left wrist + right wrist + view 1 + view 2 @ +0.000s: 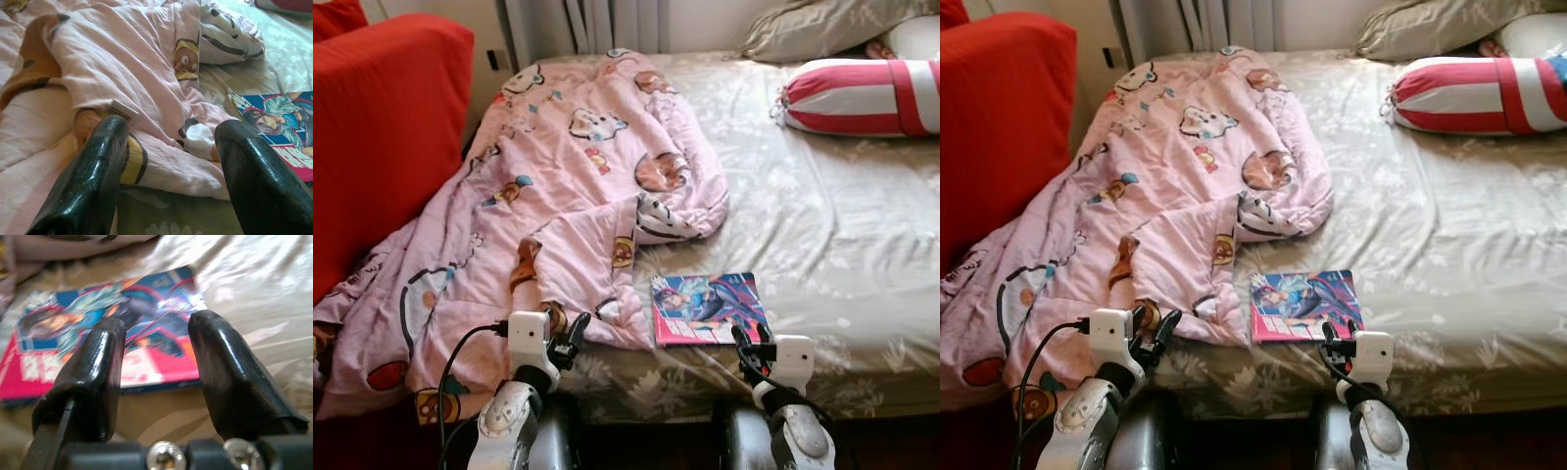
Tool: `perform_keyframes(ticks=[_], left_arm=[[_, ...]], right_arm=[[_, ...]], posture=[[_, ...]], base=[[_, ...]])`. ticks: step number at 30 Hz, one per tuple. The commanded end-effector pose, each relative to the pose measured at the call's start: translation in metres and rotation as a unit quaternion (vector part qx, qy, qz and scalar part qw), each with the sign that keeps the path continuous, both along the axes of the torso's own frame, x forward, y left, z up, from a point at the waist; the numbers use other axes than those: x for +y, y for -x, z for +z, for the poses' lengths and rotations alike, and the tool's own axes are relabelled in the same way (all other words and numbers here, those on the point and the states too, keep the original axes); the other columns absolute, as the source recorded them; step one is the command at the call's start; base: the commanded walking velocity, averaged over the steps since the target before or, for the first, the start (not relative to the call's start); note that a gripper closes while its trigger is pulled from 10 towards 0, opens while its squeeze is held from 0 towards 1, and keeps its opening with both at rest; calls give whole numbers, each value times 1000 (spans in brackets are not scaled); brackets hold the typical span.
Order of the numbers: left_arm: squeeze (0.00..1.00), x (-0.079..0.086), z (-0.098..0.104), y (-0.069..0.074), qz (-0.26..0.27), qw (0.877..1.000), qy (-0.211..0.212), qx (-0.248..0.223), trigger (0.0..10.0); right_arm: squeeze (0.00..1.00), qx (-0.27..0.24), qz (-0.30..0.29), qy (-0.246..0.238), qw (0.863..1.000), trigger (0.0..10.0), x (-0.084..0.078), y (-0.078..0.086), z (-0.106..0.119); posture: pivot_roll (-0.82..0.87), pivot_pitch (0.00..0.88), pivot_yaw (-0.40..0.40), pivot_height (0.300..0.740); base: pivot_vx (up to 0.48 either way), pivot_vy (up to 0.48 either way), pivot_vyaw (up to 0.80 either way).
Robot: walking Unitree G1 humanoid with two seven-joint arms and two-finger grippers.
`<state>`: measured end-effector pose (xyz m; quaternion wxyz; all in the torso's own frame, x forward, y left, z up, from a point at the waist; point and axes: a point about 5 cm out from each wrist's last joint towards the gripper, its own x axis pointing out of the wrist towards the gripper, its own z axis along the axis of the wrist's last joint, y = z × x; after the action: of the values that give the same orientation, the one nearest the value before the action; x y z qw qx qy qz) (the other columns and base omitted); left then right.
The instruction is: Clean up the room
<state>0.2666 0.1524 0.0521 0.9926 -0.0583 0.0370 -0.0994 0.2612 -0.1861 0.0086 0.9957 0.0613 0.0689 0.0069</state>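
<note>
A pink cartoon-print quilt (568,186) lies crumpled over the left half of the bed, its lower end hanging off the front-left corner. A colourful comic book (708,307) lies flat on the sheet near the bed's front edge, just right of the quilt's hem. My left gripper (570,343) is open at the quilt's front hem (161,161). My right gripper (745,346) is open just before the near edge of the book (122,347), nothing between its fingers.
A red sofa (382,127) stands against the bed's left side. A red-and-white striped bolster (862,96) and a beige pillow (822,24) lie at the head of the bed. The beige floral sheet (822,225) is bare on the right half.
</note>
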Motion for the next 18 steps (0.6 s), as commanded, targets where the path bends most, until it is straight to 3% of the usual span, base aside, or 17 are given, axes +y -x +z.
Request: perform_keyframes(ticks=[1, 8, 13, 14, 15, 16, 18], left_arm=[[0, 2, 2, 1, 2, 1000, -4, -2, 10000], [0, 4, 3, 2, 1, 1000, -7, -2, 10000], [0, 8, 3, 4, 2, 1000, -12, -1, 10000], [0, 9, 4, 5, 2, 1000, -14, -1, 10000], [0, 10, 4, 5, 2, 1000, -15, -1, 10000], [0, 11, 4, 5, 2, 1000, -16, -1, 10000], [0, 13, 5, 5, 2, 1000, -19, 0, 10000]], right_arm=[[1000, -6, -20, -6, 1000, 10000, -6, -7, 6], [1000, 7, -64, -27, 998, 10000, -18, -21, 11], [1000, 15, -67, -43, 997, 10000, -14, -25, 10], [902, 19, -66, -50, 996, 10000, -12, -26, 10], [902, 22, -66, -52, 996, 10000, -12, -26, 9], [0, 26, -69, -54, 996, 10000, -12, -27, 9], [0, 28, -79, -60, 995, 10000, -14, -29, 9]], posture=[[56, 110, 46, 552], [73, 121, 59, 552], [94, 126, 69, 552], [99, 128, 75, 552], [99, 128, 75, 552], [105, 127, 80, 552], [110, 127, 85, 552]], base=[[0, 0, 0], [0, 0, 0], [0, 0, 0], [0, 0, 0], [0, 0, 0], [0, 0, 0], [0, 0, 0]])
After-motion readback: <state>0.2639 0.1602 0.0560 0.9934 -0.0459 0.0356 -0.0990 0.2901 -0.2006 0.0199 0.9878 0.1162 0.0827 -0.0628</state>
